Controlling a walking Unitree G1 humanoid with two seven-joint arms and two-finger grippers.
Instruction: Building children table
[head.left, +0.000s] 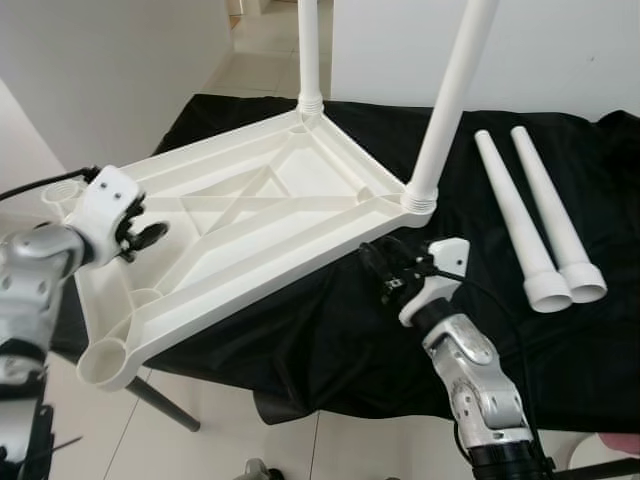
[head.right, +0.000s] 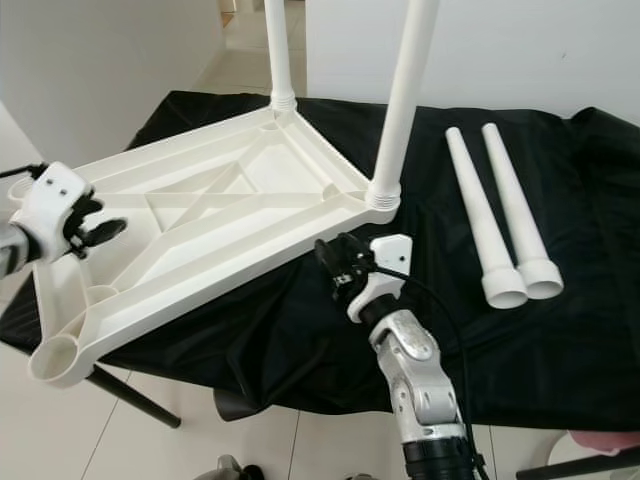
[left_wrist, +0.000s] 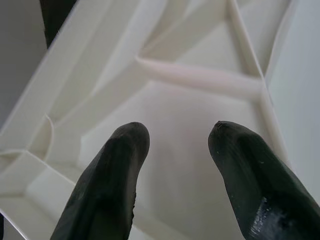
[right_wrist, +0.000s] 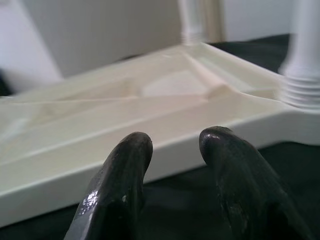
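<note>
Both grippers' glossy black fingers (left_wrist: 115, 185) (right_wrist: 120, 180) gape beside ribbed white plastic tabletop (head.left: 250, 215)

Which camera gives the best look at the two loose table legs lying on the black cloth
The left eye view: both loose legs lie whole, side by side on the black cloth. The right eye view shows them equally fully from a slight offset. The wrist views look at the tabletop instead.

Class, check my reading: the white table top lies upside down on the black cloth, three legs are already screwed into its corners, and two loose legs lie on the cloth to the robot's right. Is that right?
Not quite. Only two legs stand in the table top's corners, not three, as the left eye view shows. The rest holds: it lies upside down on the black cloth, and two loose legs lie to the robot's right.
</note>
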